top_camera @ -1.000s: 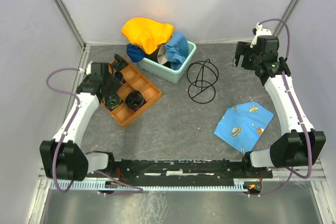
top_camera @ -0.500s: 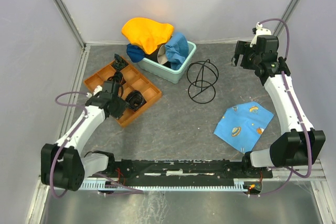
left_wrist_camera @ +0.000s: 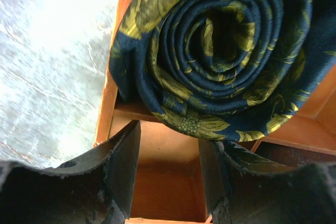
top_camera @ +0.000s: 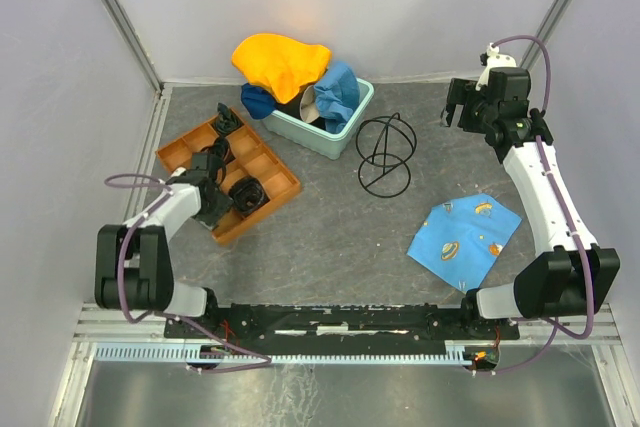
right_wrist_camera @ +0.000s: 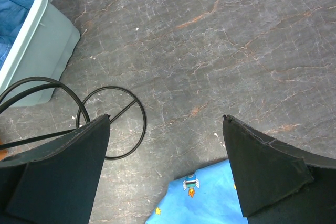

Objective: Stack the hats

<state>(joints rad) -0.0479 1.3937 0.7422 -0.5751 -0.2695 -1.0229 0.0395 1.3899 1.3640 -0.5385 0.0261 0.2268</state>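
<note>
Top view first. Counted three hats by colour, heaped at the far middle of the surface (top_camera: 330,227). Found the yellow-orange hat (top_camera: 280,62) uppermost, draped over the far-left end of the one mint-green tub (top_camera: 335,135), long axis running left to right, a peak poking rightward. Saw the light blue hat (top_camera: 340,87) touching it, inside the tub, and the darker blue hat (top_camera: 257,102) hanging at the tub's left corner beneath the yellow-orange one. Could not make out a fourth hat in the dark gap between them. Noted also one black wire stand (top_camera: 385,155), one printed blue cloth (top_camera: 465,237) and one orange tray (top_camera: 270,162) with at least three dark rolls. Placed the left gripper (top_camera: 215,202) over the tray's near corner and the right gripper (top_camera: 462,112) far right, well apart from the hats.

Left wrist next. Saw the fingers (left_wrist_camera: 121,177) partly spread, nothing pinched, orange tray floor between them; just ahead lay one rolled navy tie (left_wrist_camera: 226,51) with yellow leaves.

Right wrist last. Saw the fingers (right_wrist_camera: 63,177) spread wide, holding nothing, above bare surface, with the wire stand, a tub corner and the cloth's edge below.
</note>
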